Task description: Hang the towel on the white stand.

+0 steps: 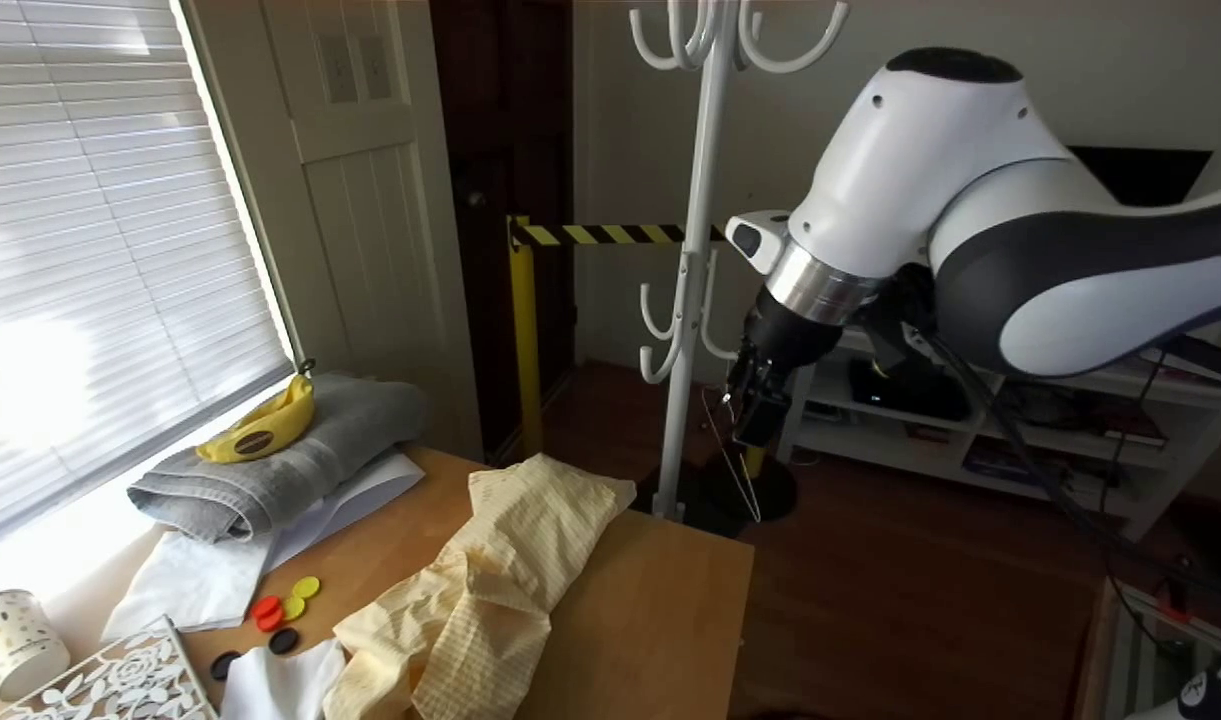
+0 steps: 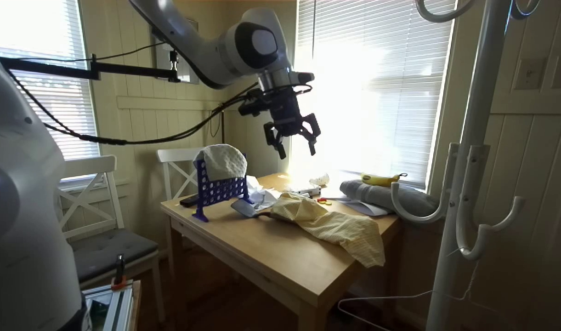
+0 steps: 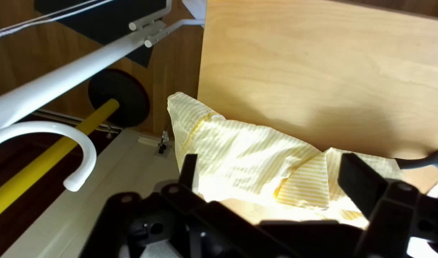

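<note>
A yellow-and-white striped towel [image 1: 530,540] lies crumpled on the wooden table in both exterior views [image 2: 335,225], with one end at the table's edge. It also fills the lower middle of the wrist view [image 3: 251,154]. The white stand [image 1: 705,170] is an upright pole with curved hooks beyond the table edge. It also shows in an exterior view [image 2: 475,115] and at the left of the wrist view [image 3: 71,79]. My gripper [image 2: 297,151] is open and empty, held in the air well above the table. In the wrist view its fingers [image 3: 269,165] stand apart with the towel below them.
A folded grey towel [image 1: 360,420] with a banana-shaped item [image 1: 260,425] lies by the window. A blue game frame [image 2: 220,191] draped with pale cloth stands on the table near a spatula [image 2: 244,208]. A wire hanger [image 2: 386,297] hangs from the stand. A yellow post [image 1: 525,340] stands behind.
</note>
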### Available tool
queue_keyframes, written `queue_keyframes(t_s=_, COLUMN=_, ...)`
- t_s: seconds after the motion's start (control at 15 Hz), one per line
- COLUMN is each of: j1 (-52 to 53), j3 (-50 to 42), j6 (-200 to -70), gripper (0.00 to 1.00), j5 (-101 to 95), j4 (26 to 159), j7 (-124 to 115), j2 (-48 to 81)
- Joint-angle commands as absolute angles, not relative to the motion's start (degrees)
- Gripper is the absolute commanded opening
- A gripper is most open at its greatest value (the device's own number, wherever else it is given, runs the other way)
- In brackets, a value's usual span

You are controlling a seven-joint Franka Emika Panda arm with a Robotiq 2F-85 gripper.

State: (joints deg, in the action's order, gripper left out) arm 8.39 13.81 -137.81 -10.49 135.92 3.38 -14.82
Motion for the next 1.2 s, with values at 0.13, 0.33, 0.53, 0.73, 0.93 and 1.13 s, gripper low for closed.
queue_keyframes(t_s=0.13, j1=8.9, j3=16.0, j6=-139.9, gripper=1.00, j5=-21.8, j4=123.0, j7=-2.6, j2=1.4)
queue_keyframes(t_s=0.33, j1=10.3, j3=14.5, j6=-140.1, gripper=1.00, j5=-20.7, j4=124.7, j7=-1.7, j2=0.2)
queue_keyframes(t_s=0.53, j1=10.6, j3=14.1, j6=-140.1, gripper=1.00, j5=-20.8, j4=123.6, j7=-1.8, j2=1.9)
queue_keyframes(t_s=0.73, j1=10.6, j3=14.1, j6=-140.0, gripper=1.00, j5=-20.8, j4=123.8, j7=-1.8, j2=1.2)
queue_keyframes(t_s=0.93, j1=10.6, j3=13.8, j6=-138.5, gripper=1.00, j5=-23.1, j4=123.1, j7=-6.1, j2=1.9)
queue_keyframes(t_s=1.13, j1=11.1, j3=13.2, j6=-138.1, gripper=1.00, j5=-26.2, j4=121.3, j7=-12.2, j2=4.5)
